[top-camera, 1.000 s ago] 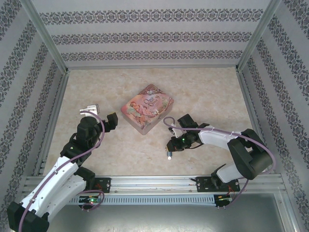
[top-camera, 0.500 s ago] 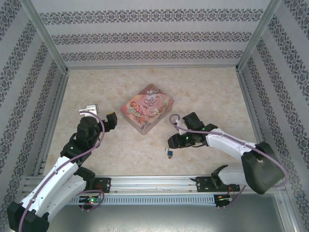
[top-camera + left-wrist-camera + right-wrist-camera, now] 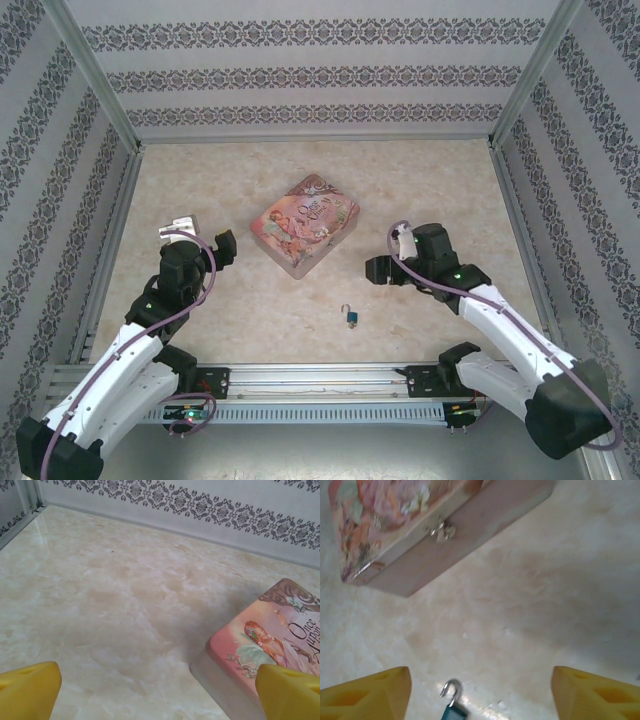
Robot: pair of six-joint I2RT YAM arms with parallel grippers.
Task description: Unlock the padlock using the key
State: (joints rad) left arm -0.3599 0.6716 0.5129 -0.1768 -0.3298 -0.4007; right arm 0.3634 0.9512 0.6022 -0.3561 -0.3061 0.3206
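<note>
The padlock lay loose on the desk at 5 o'clock from the pink tin, shackle seemingly hooked open, so the right gripper at its 1 o'clock and the left gripper both hung spread apart, empty, probably for lack of anything to hold.

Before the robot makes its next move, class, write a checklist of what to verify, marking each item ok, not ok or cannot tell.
1. The padlock lies free on the table: ok.
2. The right gripper is open and empty: ok.
3. The left gripper is open and empty: ok.
4. The tin sits apart from the padlock: ok.
5. The shackle is out of the body: cannot tell.
6. Position of the key known: cannot tell.
</note>
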